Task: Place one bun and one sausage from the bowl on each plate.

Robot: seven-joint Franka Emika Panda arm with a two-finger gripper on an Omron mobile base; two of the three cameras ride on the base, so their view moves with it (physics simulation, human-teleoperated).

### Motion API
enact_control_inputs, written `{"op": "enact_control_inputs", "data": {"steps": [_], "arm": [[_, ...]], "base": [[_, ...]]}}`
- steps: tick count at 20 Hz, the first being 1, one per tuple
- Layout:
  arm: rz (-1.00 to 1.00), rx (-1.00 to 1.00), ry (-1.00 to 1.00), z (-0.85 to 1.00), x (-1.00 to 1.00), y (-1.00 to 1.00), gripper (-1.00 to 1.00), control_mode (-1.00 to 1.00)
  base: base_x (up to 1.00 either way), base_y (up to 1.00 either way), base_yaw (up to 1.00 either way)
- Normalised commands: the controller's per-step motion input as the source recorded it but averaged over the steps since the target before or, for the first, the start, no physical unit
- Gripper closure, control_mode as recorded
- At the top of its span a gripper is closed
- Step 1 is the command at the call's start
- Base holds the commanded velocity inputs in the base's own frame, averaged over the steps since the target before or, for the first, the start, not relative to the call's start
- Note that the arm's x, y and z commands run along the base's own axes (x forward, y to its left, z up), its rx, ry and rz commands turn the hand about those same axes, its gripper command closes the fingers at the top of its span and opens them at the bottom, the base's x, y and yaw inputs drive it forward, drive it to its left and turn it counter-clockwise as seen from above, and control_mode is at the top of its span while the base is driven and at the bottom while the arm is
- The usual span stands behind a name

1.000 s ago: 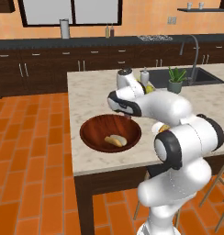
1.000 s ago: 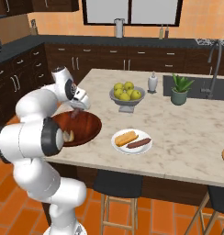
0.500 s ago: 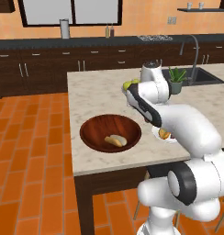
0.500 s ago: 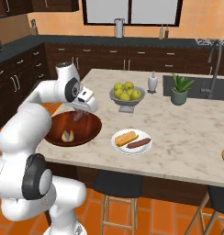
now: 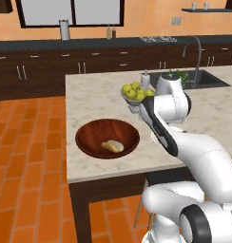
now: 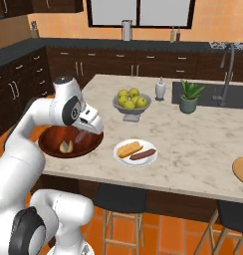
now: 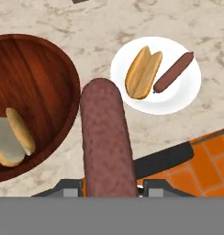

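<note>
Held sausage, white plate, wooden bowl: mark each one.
held sausage (image 7: 107, 137): hand view, mid-length of its body
white plate (image 7: 187, 87): hand view, bare right rim
wooden bowl (image 5: 91, 134): left base view, bare inner wall

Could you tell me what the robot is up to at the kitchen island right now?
The arm is holding a sausage in its fingers above the counter, between the wooden bowl and the white plate. That plate already carries a bun and a second sausage. One bun is left in the bowl. A tan plate sits at the counter's far right edge.
</note>
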Motion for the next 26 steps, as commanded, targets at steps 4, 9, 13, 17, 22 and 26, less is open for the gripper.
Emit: {"op": "enact_control_inputs", "data": {"steps": [4, 9, 13, 17, 22, 26], "arm": [[0.0, 0.0, 0.0, 0.0, 0.0, 0.0, 1.0, 1.0], [0.0, 0.0, 0.0, 0.0, 0.0, 0.0, 1.0, 1.0], [0.0, 0.0, 0.0, 0.0, 0.0, 0.0, 1.0, 1.0], [-0.03, 0.06, 0.03, -0.09, 0.23, -0.5, 1.0, -1.0], [-0.08, 0.1, 0.13, -0.62, 0.66, -1.0, 1.0, -1.0], [-0.12, 0.0, 0.06, -0.7, 0.51, -1.0, 1.0, -1.0]], "base": [[0.0, -1.0, -0.02], [0.09, -1.0, -0.03], [0.14, -1.0, -0.03], [0.12, -0.5, -0.02], [0.0, 0.0, 0.0], [0.0, 0.0, 0.0]]}}
